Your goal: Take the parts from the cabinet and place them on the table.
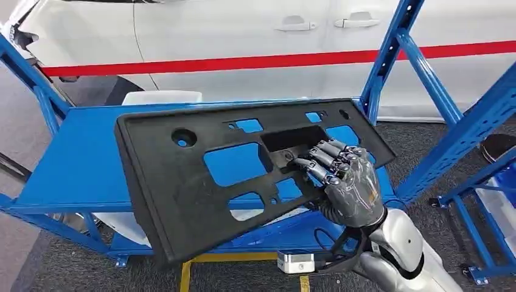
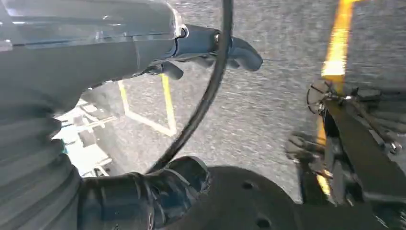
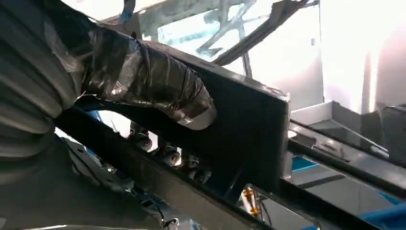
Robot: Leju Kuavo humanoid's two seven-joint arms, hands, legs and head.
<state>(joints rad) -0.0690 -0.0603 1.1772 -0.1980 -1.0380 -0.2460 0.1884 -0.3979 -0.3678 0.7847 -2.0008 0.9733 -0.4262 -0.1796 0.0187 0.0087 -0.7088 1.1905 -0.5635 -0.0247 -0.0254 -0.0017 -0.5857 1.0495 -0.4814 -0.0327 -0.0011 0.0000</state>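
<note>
A large black plastic panel (image 1: 182,188) with several cut-outs hangs tilted above the blue cabinet shelf (image 1: 79,158), its near-left corner low and past the shelf's front edge. My right hand (image 1: 347,182) grips its right part, fingers hooked into a cut-out from above. In the right wrist view the taped thumb (image 3: 163,86) presses against the panel's dark face (image 3: 249,129). In the left wrist view my left hand (image 2: 210,48) hangs over the grey carpet, holding nothing.
Blue rack uprights and braces (image 1: 426,73) stand to the right of the shelf. A white car with a red stripe (image 1: 243,36) is behind it. A white container (image 1: 161,96) sits past the shelf's back edge. A yellow floor line (image 1: 243,258) runs below.
</note>
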